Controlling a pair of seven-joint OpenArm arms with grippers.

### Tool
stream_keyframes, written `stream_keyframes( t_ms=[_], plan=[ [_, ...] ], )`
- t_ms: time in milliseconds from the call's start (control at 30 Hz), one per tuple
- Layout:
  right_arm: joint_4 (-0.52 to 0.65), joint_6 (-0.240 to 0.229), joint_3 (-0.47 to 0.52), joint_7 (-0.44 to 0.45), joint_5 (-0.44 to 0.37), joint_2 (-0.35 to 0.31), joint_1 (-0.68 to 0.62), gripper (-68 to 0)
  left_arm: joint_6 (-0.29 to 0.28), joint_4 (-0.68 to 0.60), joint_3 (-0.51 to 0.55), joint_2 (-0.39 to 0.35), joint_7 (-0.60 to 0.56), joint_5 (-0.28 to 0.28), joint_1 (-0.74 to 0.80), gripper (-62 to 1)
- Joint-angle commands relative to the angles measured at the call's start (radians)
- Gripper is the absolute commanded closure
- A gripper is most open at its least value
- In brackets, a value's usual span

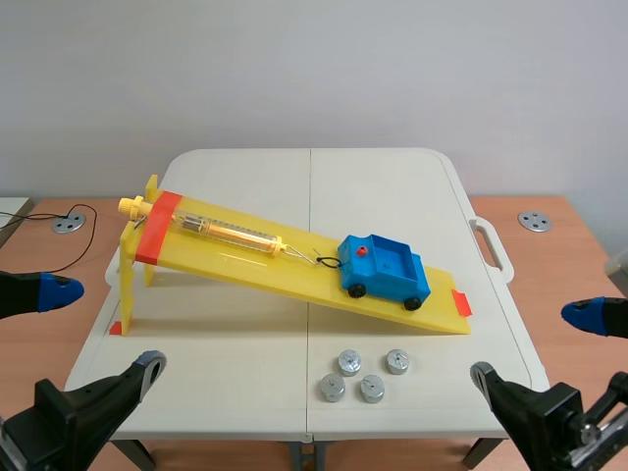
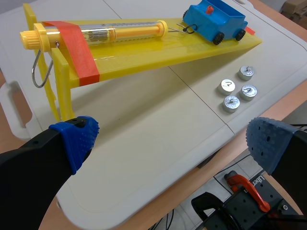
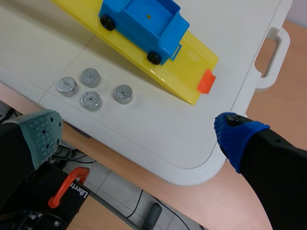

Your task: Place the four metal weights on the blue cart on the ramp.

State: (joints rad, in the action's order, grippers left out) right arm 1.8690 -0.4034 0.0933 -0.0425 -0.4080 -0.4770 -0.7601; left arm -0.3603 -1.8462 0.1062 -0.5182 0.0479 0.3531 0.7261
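A blue cart (image 1: 385, 267) stands low on the yellow ramp (image 1: 294, 277), hooked to a spring scale tube (image 1: 231, 233); its bed looks empty. Several round metal weights (image 1: 360, 376) sit in a cluster on the white table in front of the ramp's lower end. My left gripper (image 1: 103, 329) hangs open at the near left corner, well away from them. My right gripper (image 1: 536, 345) is open at the near right corner. In the left wrist view the weights (image 2: 237, 87) lie ahead of the open gripper (image 2: 170, 143), below the cart (image 2: 215, 19). In the right wrist view the weights (image 3: 92, 89) lie ahead of the open gripper (image 3: 139, 134), near the cart (image 3: 144, 24).
The white folding table (image 1: 245, 334) rests on a wooden desk and has a carry handle (image 1: 493, 245) at its right side. Round metal discs (image 1: 69, 222) (image 1: 535, 221) sit in the desk at left and right. A black cable (image 1: 83, 235) runs at the left.
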Motion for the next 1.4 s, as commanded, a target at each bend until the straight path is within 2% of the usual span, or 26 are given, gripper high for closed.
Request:
stream_keyframes(
  t_ms=[0, 633, 833, 1033, 1300, 1367],
  plan=[
    [0.056, 0.037, 0.026, 0.116, -0.026, -0.048, 0.010, -65.9, -0.010, -0.075, 0.015, -0.014, -0.153, 0.080, 0.018, -62.3],
    [0.056, 0.037, 0.025, 0.106, -0.024, -0.046, 0.012, -65.9, -0.010, -0.075, 0.015, -0.009, -0.153, 0.072, 0.019, -62.3],
    [0.056, 0.037, 0.025, 0.086, 0.000, -0.043, 0.012, -65.9, -0.010, -0.073, 0.015, -0.009, -0.152, 0.072, 0.018, -62.3],
    [0.056, 0.037, 0.025, 0.086, 0.000, -0.043, 0.016, -65.9, -0.010, -0.073, 0.015, -0.009, -0.122, 0.072, 0.018, -62.3],
    [0.056, 0.035, 0.024, 0.014, 0.000, -0.029, 0.077, -65.9, -0.036, -0.073, 0.015, -0.009, -0.023, 0.073, 0.002, -62.3],
    [0.056, 0.028, 0.023, -0.029, 0.000, -0.018, 0.099, -65.9, -0.036, -0.073, 0.015, -0.008, -0.010, 0.073, 0.002, -62.3]
  ],
)
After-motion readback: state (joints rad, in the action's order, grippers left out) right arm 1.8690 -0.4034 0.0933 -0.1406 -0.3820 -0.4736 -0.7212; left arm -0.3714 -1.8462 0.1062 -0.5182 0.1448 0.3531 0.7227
